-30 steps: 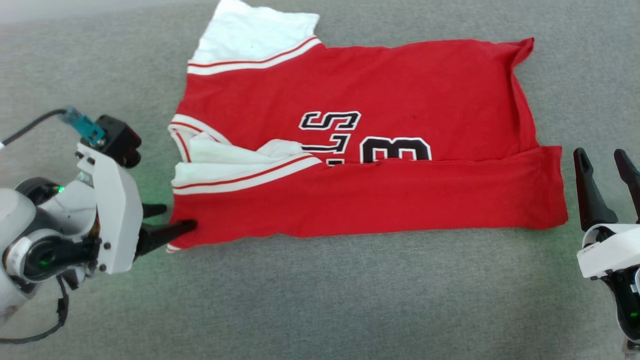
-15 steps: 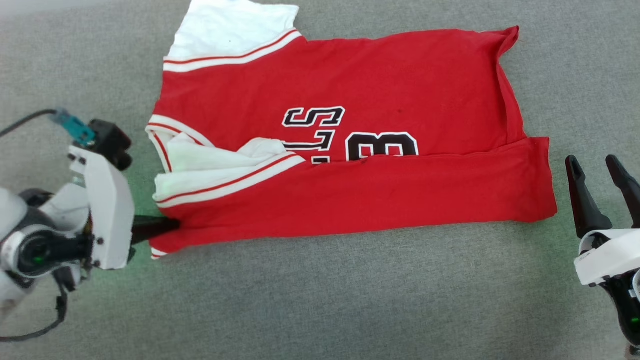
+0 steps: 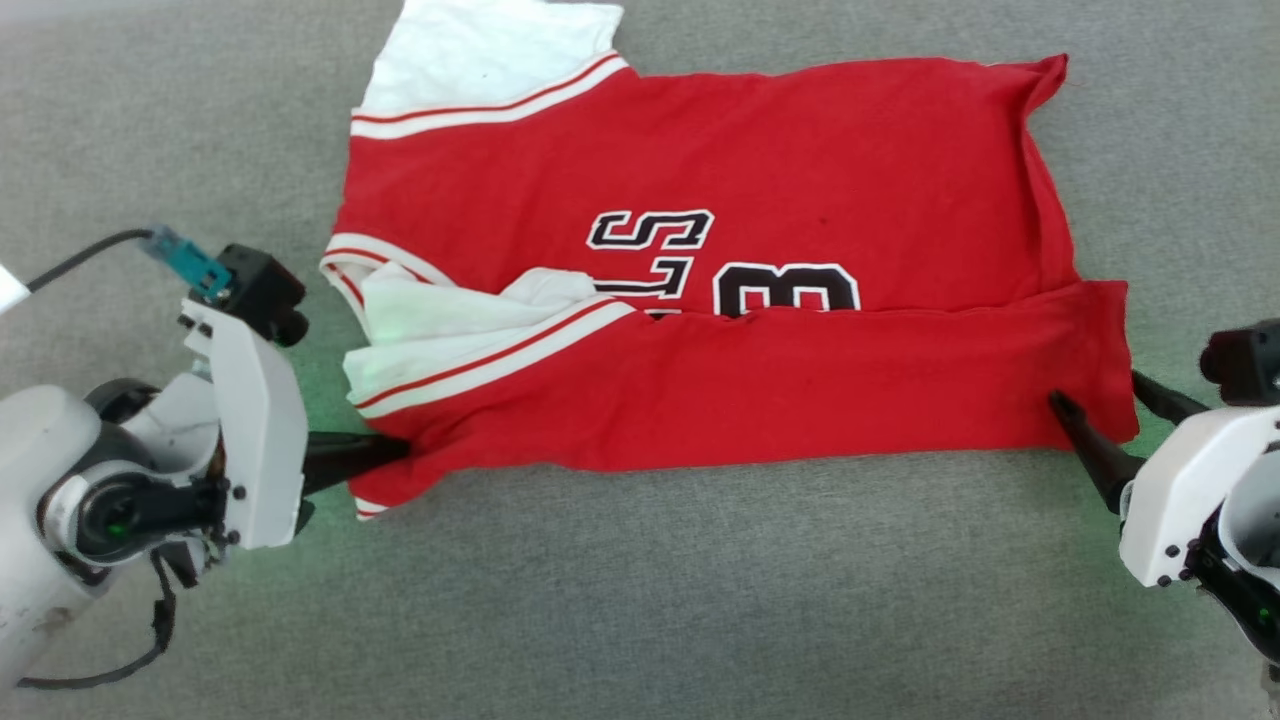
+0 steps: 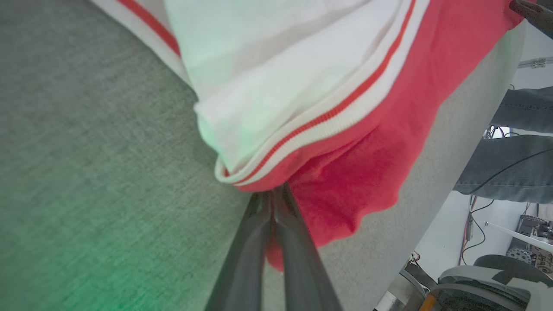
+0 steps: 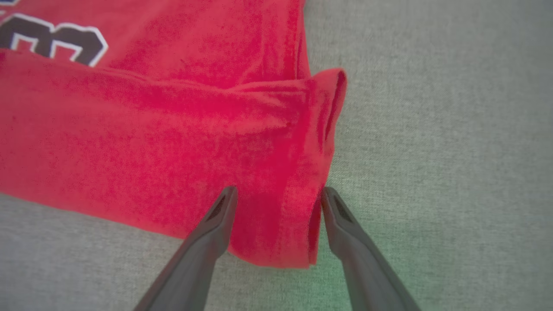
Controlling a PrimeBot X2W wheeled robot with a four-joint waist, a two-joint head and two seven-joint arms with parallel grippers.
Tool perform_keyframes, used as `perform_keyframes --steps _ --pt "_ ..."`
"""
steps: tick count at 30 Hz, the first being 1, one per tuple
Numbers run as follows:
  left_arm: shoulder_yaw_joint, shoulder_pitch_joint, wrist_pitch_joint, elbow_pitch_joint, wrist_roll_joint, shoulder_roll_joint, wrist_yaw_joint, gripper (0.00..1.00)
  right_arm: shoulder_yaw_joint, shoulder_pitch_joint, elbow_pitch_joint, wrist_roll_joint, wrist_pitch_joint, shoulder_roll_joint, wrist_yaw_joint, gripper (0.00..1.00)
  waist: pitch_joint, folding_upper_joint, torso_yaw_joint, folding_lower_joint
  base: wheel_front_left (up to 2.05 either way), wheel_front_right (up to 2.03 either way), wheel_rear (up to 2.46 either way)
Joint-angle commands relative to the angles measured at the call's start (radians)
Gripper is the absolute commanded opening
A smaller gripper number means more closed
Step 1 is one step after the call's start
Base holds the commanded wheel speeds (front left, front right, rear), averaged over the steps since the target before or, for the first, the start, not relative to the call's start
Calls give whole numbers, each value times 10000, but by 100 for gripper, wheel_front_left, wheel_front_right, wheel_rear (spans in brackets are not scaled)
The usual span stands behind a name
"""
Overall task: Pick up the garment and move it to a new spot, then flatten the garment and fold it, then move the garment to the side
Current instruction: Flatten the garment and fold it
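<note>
Has the garment (image 3: 750, 140) spread across the grey desk (image 3: 640, 600), collar end toward the robot's left and hem toward its right. Shows the near long side folded up over the chest, covering the lower part of the black-and-white "3" and the lettering beside it. Leaves one white sleeve flat at the far left corner and the other rumpled under the fold, with red-and-white trim along both.

Grips the near left corner of the garment with the left tool (image 3: 400, 452), clenched on red cloth just below the tucked sleeve's striped trim. Confirms the pinch in the left wrist view: both fingers (image 4: 250, 242) pressed together, tips buried in a bunched red edge lifted slightly off the desk. Catches, past the desk's edge in that view, a person's legs in jeans (image 4: 510, 172).

Holds the right tool (image 3: 1095, 395) released at the near right corner, with one finger over the folded red layer and the other just beside the hem edge, above the desk. Straddles the doubled hem in the right wrist view, red cloth between the spread fingers (image 5: 207, 242). Cannot tell whether either tip touches the cloth.

Throws a faint green glow onto the desk beside each tool.
</note>
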Motion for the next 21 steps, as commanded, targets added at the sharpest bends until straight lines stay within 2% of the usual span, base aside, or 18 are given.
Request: perform_keyframes --steps 1,6,7,8,13,21 --pt "-227 257 51 -23 100 -190 -27 0 77 -112 121 75 177 0 -14 100 53 0 105 0 0 0 0" --pt "-272 156 -34 -151 176 -338 -37 0 318 -386 937 18 1243 15 -14 100 123 0 308 0 0 0 0" --pt "-280 136 -54 -180 191 -358 -38 0 464 -389 1046 49 1413 28 -14 56 130 0 340 0 0 0 0" --pt "-282 139 -100 -212 204 -373 -39 0 601 -395 1110 105 1497 41 -9 0 130 0 368 0 0 0 0" --pt "-226 298 -427 -417 129 -193 -33 0 409 -471 1143 147 1217 88 -8 0 77 0 416 0 0 0 0" --pt "-52 1134 -1481 -1524 -157 903 -35 0 71 -30 878 400 918 -432 -17 0 -105 0 412 0 0 0 0"
